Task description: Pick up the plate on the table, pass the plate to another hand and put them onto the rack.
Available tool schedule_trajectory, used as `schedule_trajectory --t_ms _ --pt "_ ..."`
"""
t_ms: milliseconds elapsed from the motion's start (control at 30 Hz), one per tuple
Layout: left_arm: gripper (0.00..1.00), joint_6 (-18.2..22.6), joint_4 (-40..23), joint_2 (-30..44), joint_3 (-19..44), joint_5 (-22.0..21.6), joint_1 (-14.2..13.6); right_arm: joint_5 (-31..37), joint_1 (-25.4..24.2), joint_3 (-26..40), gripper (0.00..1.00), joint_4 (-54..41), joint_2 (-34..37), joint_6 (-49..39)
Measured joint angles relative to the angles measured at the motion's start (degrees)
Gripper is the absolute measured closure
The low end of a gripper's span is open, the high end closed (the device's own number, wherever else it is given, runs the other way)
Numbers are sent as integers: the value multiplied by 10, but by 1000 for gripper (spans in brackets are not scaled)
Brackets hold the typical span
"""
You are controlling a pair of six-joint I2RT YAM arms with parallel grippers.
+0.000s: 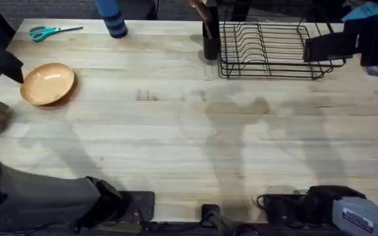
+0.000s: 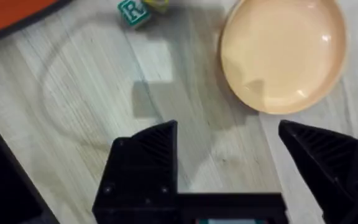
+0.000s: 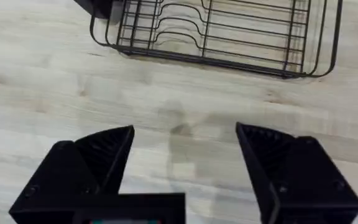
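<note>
- Orange-tan plastic: one plate [image 1: 48,83], round, shallow, raised rim, glossy and bare inside; lies flat near the left edge of the tabletop [image 1: 176,137], toward the far-left corner.
- Tabletop is light butcher-block wood, plank seams running lengthwise, faint dark smudges at the middle.
- One rack [image 1: 271,49], black wire, rectangular, upright slot wires, no dishes in it; stands at the far edge, right of centre. Dark utensil cup [image 1: 210,40] at its left end.
- Left gripper [image 2: 229,158]: black triangular jaws spread wide, nothing between them; it hangs above bare wood with the plate just beyond its fingertips, apart from them.
- Right gripper [image 3: 185,155]: black jaws likewise spread wide, holding nothing; over bare wood on the near side of the rack, apart from it.
- One pair of teal-handled scissors [image 1: 52,31] at the far-left corner.
- One green lettered block [image 2: 132,11] on the wood near the plate, not touching it.
</note>
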Motion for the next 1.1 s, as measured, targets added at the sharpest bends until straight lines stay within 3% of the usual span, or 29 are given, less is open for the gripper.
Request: schedule_trajectory --t_ms 567,800,867,1000,1100 --pt "8 -16 90 115 0 0 -1 0 0 0 9 0 0 0" --pt "8 -16 99 163 0 0 -11 0 0 0 9 0 0 0" --pt "8 -17 105 213 0 1 -12 0 0 0 9 0 0 0" --pt "5 -19 111 220 7 3 -12 0 0 0 9 0 0 0" --pt "129 -20 115 220 7 7 -13 0 0 0 10 0 0 0"
